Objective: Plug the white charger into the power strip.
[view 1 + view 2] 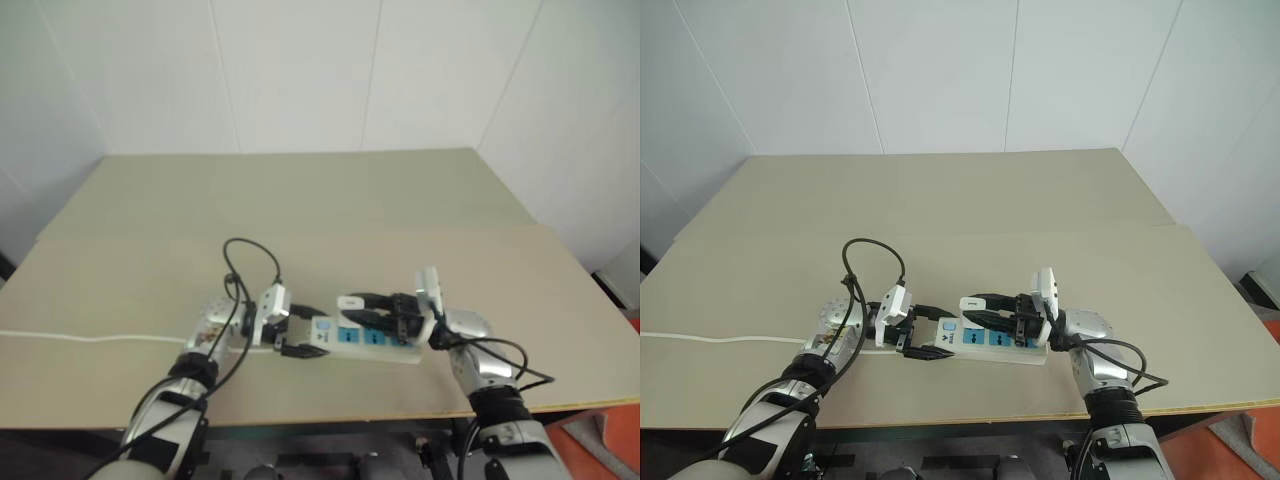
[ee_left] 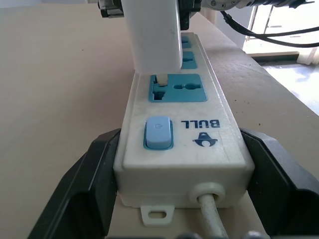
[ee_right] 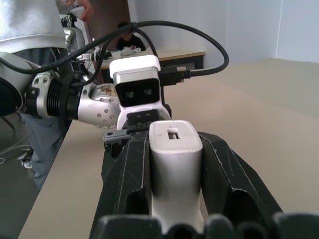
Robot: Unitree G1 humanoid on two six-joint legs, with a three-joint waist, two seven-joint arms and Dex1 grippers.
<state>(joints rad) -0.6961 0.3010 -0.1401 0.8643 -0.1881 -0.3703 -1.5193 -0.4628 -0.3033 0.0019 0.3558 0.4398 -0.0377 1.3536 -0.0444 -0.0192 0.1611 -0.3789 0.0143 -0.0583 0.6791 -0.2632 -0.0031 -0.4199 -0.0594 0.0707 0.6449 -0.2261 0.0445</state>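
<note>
— Counting first: what is seen on the table point(image 1: 940, 200)?

— One power strip point(image 1: 368, 340) with three blue sockets and one blue switch point(image 2: 158, 133), one charger point(image 2: 152, 35), and two grippers are counted.

— Where is the charger placed?

— It is clamped between the fingers of the right gripper point(image 3: 175, 164), which is closed on it. Its prongs are seen just over the socket nearest the switch, above the strip.

— And the strip?

— It is laid flat near the table's front edge, its switch end gripped by the left gripper point(image 2: 182, 191), whose fingers are spread wide around it.

— How is the charger described?

— It is white, boxy and smooth, held upright.
</note>
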